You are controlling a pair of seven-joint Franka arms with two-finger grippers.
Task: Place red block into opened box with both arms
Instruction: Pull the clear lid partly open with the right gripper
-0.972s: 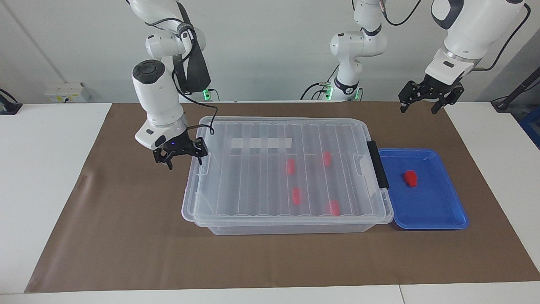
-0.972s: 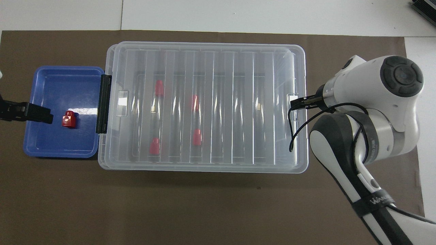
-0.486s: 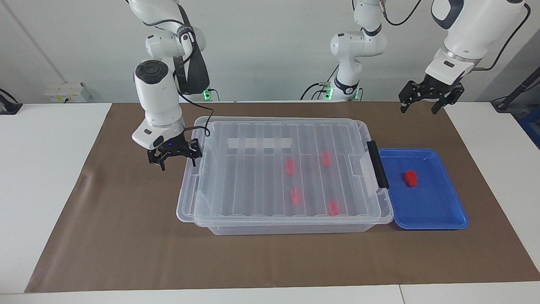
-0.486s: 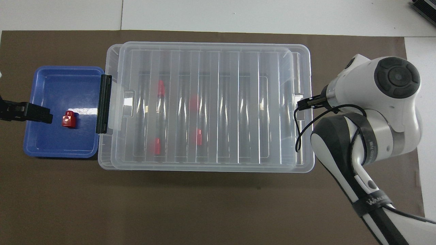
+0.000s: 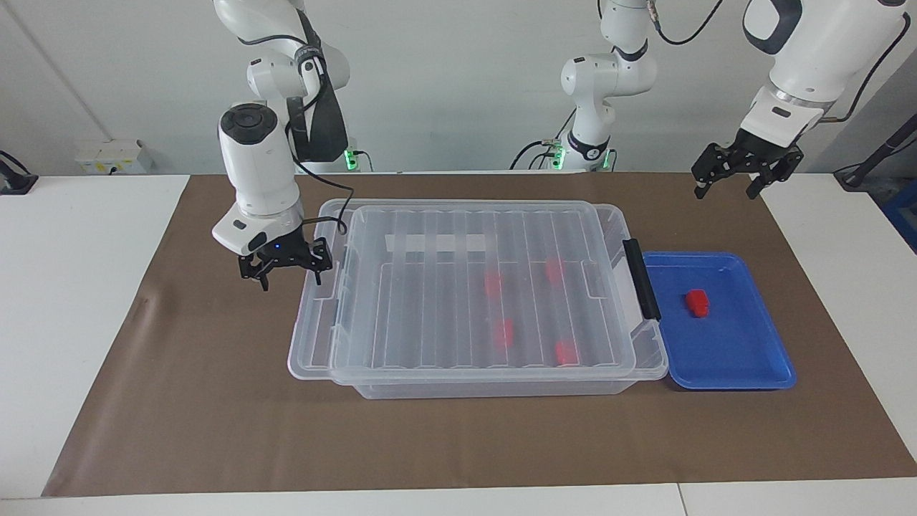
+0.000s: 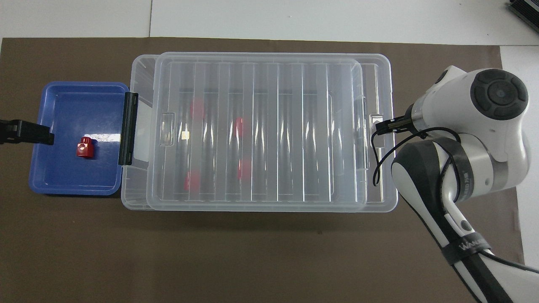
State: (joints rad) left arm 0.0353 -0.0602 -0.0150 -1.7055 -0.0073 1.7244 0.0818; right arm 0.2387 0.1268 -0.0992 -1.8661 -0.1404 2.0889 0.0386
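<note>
The box (image 5: 494,383) sits mid-frame in both views, and its ribbed lid (image 5: 466,287) now overhangs the box rim at the left of the facing view by more than it did a second ago, baring a strip of the box's interior beside the black handle bar (image 5: 642,278). In the overhead view the lid's edge has likewise moved toward the right of the frame.

The right gripper (image 5: 285,262), at the left of the facing view, has moved with the lid and stands at its end tab. Its fingers look spread, but whether they pinch the tab cannot be told. The right arm (image 6: 476,139) fills the right side of the overhead view.

The left gripper (image 5: 745,170), in the upper right of the facing view, has drifted a little toward the frame's right edge and hangs in the air with its fingers spread, holding nothing.

The red block (image 5: 697,302) lies unmoved in the blue tray (image 5: 745,358), at the right of the facing view and near the box's handle end. Four more red blocks (image 5: 504,332) show blurred through the lid, inside the box.
</note>
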